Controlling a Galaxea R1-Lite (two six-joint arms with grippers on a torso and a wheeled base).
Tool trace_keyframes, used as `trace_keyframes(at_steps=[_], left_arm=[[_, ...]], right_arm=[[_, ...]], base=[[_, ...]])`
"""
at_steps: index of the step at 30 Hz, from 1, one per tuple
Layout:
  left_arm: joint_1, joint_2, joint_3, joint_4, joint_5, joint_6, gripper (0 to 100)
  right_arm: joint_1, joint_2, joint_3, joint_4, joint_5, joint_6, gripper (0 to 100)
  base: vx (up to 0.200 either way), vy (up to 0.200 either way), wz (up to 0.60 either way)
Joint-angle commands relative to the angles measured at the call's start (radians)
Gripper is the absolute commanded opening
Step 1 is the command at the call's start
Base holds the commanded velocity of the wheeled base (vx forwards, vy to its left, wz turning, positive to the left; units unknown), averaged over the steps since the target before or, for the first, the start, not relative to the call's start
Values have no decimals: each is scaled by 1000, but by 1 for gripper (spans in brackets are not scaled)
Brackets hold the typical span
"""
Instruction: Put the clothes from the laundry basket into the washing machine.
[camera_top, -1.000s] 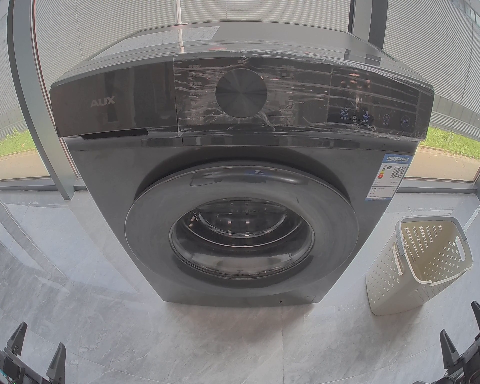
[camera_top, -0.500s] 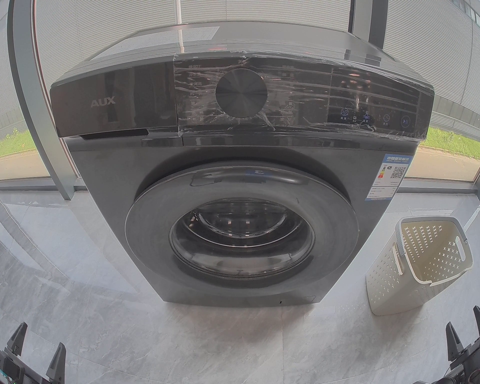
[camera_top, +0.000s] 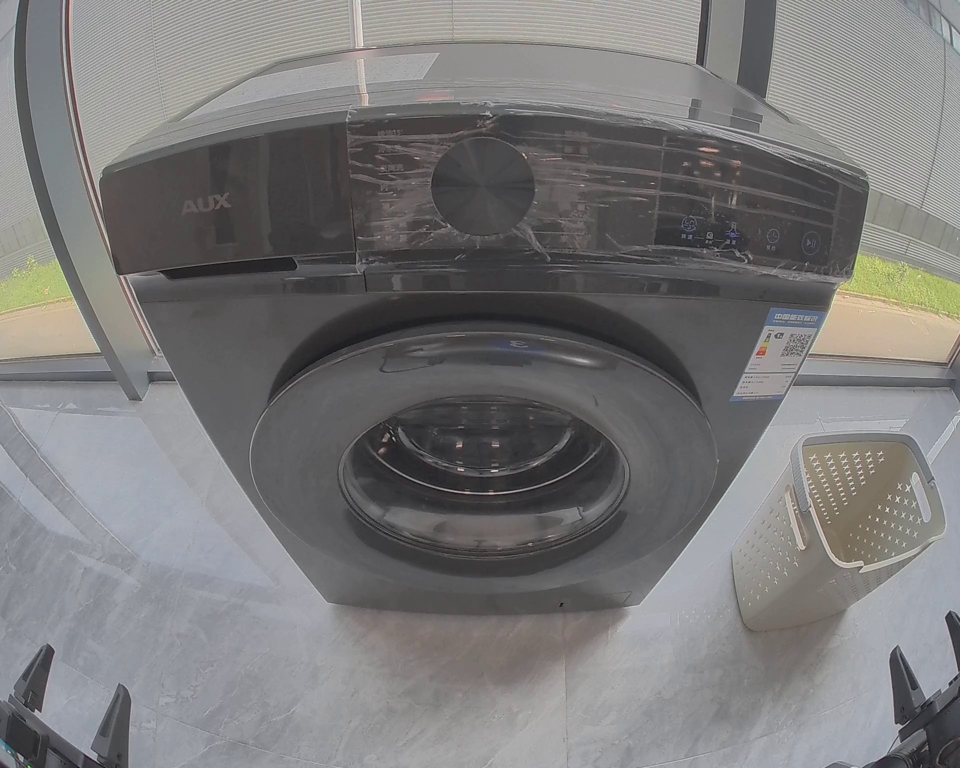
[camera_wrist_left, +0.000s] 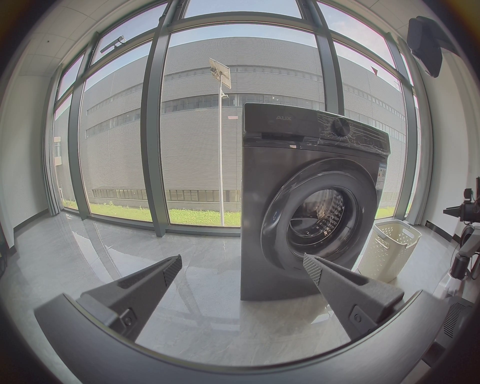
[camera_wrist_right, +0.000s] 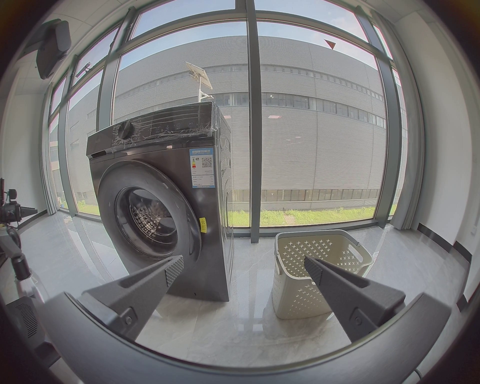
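Observation:
A dark grey front-loading washing machine (camera_top: 480, 330) stands straight ahead with its round glass door (camera_top: 483, 470) shut. The drum behind the glass looks bare. A cream perforated laundry basket (camera_top: 835, 525) stands on the floor to the right of the machine; no clothes show inside it from here. My left gripper (camera_top: 75, 690) hangs low at the near left, open, with nothing between its fingers. My right gripper (camera_top: 925, 660) is low at the near right, just in front of the basket, also open. The machine (camera_wrist_left: 310, 200) and the basket (camera_wrist_right: 320, 270) lie beyond the spread jaws in both wrist views.
Pale marble floor (camera_top: 450, 680) spreads between me and the machine. Tall windows with dark frames (camera_top: 60, 200) run behind the machine.
My right gripper has dropped slightly lower and shifted a little to the right at the picture's corner. The left gripper, machine and basket have stayed put.

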Motion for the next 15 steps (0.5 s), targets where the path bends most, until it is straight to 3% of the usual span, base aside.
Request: trace_keyframes(at_steps=[1,15], left_arm=[[-1,-13,18,0,1,2,100],[-1,-13,16,0,-1,-14,100]], right_arm=[[-1,-6,18,0,2,0,100],[1,-6,18,0,2,0,100]], base=[[0,0,0],[0,0,0]])
